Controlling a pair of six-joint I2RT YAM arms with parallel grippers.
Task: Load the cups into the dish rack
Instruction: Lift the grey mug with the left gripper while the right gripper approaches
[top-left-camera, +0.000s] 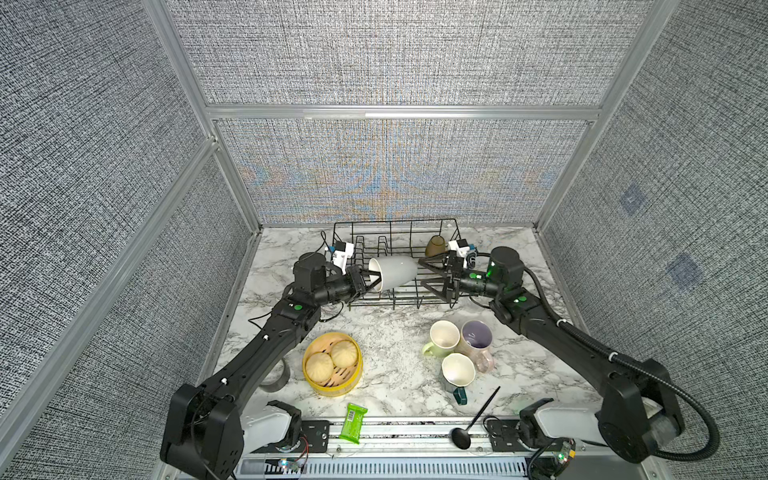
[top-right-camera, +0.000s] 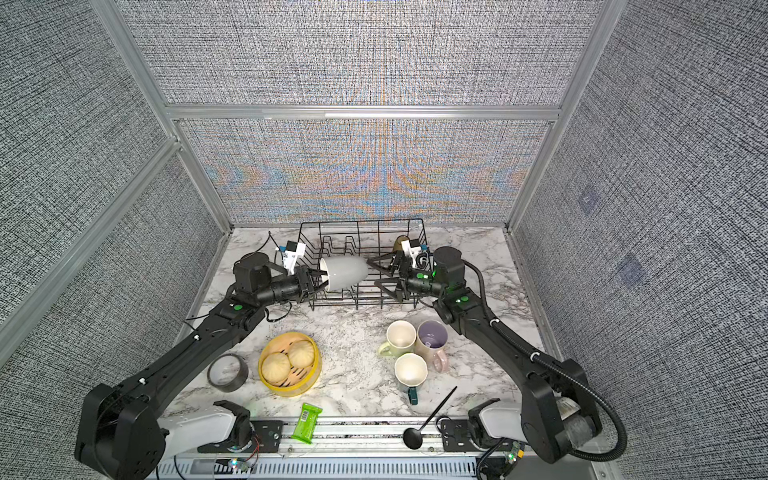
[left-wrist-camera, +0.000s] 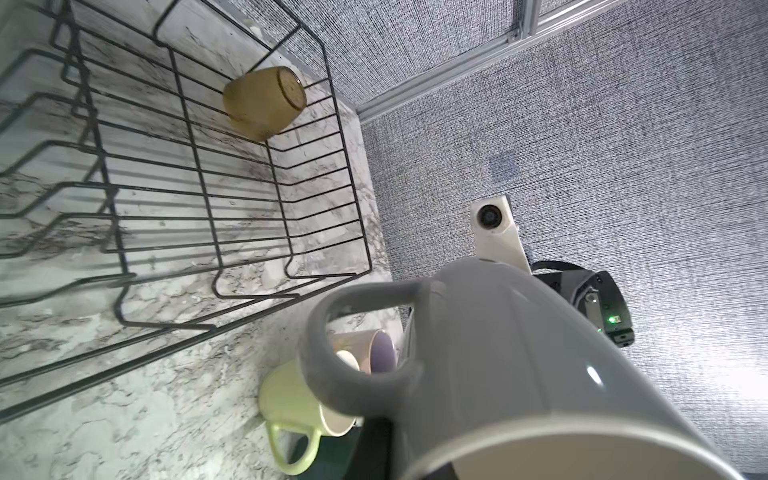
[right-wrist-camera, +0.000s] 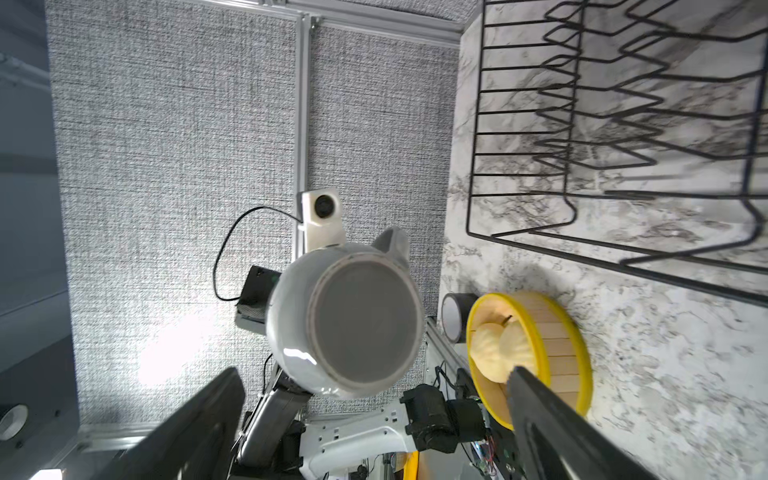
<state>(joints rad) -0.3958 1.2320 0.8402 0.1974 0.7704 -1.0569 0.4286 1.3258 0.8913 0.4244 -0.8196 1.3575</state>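
The grey mug (top-left-camera: 395, 271) hangs on its side over the rack (top-left-camera: 395, 226), its rim pinched in the left gripper (top-left-camera: 368, 282). The right gripper (top-left-camera: 420, 272), jaws spread wide and holding nothing, faces the mug's base over the rack's right side. An amber tumbler (top-left-camera: 435, 246) sits in the rack's far right corner.

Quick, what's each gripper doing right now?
Left gripper: shut on the rim of the grey-white mug.
Right gripper: open, holding nothing.

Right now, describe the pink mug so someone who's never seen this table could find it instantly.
On the marble table, three mugs cluster in front of the black wire dish rack. The pink mug is the rightmost, and the only one purple inside.
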